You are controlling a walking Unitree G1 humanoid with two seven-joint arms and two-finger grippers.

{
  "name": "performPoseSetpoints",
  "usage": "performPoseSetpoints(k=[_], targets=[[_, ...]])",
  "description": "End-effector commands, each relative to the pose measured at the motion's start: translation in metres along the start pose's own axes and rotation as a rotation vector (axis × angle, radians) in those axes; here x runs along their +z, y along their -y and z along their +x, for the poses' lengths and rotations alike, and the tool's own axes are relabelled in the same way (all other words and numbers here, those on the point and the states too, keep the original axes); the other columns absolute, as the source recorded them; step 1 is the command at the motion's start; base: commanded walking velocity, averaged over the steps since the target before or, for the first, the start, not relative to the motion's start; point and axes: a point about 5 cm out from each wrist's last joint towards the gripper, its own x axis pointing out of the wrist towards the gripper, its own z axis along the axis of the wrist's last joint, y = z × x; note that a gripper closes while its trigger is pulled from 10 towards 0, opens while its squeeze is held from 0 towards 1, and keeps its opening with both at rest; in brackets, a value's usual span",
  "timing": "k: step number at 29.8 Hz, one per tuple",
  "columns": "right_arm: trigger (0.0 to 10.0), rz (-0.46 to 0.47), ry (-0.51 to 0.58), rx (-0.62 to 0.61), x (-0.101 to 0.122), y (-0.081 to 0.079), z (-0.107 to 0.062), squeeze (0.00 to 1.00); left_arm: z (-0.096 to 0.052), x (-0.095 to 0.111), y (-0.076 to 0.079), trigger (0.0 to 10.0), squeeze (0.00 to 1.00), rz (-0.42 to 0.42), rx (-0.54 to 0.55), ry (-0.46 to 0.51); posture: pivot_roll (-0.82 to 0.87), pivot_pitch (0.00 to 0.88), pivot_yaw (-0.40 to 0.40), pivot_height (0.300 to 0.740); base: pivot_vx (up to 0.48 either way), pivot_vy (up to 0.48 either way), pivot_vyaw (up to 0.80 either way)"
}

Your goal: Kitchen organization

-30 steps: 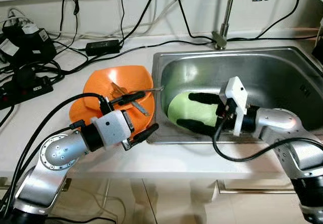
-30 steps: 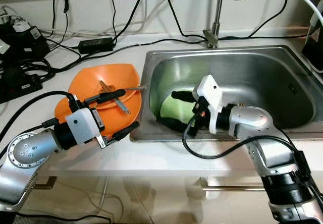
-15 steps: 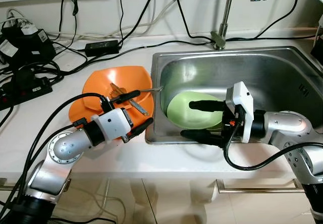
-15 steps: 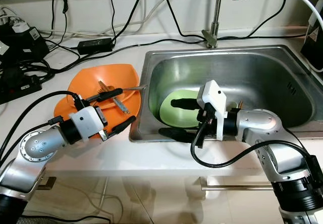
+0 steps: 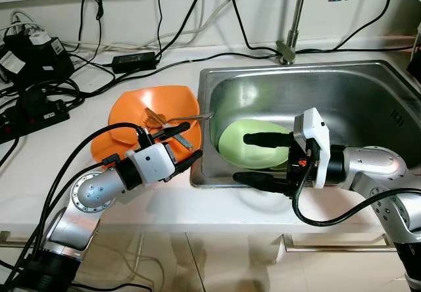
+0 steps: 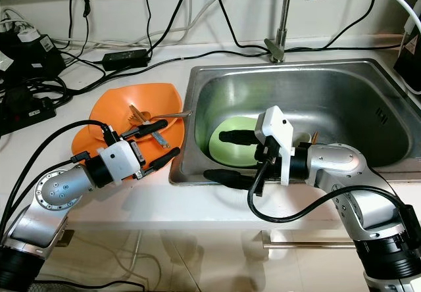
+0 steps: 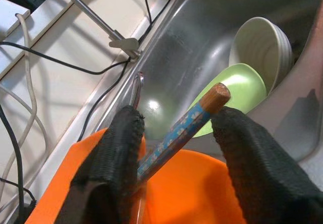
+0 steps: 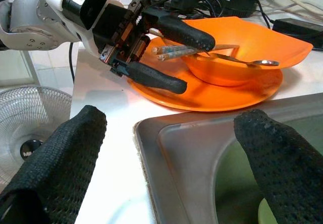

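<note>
Left tool (image 5: 178,145) open around blue-patterned stick (image 7: 177,132) in orange bowl (image 5: 154,111) on worktop (image 5: 217,210). Right tool (image 5: 258,159) open, straddling sink (image 5: 342,81) edge near green plate (image 5: 247,146). Risks if closing off-centre: stick slipping, bowl tipping, spoon (image 5: 184,117) knocked out.

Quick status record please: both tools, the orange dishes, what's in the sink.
left tool: open, fingers either side of the blue patterned stick, not closed on it
right tool: open, over the sink's front edge
orange bowl: on the orange plate, counter left of the sink
in bowl: stick utensils, spoon over the rim
sink: green plate, white bowl beside it
</note>
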Motion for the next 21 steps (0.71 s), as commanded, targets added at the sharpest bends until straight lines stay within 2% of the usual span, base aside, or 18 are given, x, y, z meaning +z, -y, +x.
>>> performPoseSetpoints(k=[1, 12, 21], targets=[[10.0, -0.010, 0.009, 0.008, 0.003, -0.002, 0.000, 0.00, 0.002, 0.000, -0.002, 0.0, 0.00, 0.015, 0.003, 0.005, -0.12, 0.010, 0.121, 0.740, 0.000, 0.000, 0.00], [10.0, -0.011, 0.010, -0.001, 0.002, -0.001, 0.002, 0.00, 0.001, 0.005, -0.004, 0.0, 0.00, 0.030, 0.016, 0.021, -0.12, 0.005, 0.117, 0.740, 0.000, 0.000, 0.00], [10.0, -0.009, 0.016, -0.010, 0.001, 0.003, 0.004, 0.00, -0.006, 0.034, -0.023, 0.0, 0.00, 0.111, 0.101, 0.090, -0.10, 0.000, 0.107, 0.740, 0.000, 0.000, 0.00]])
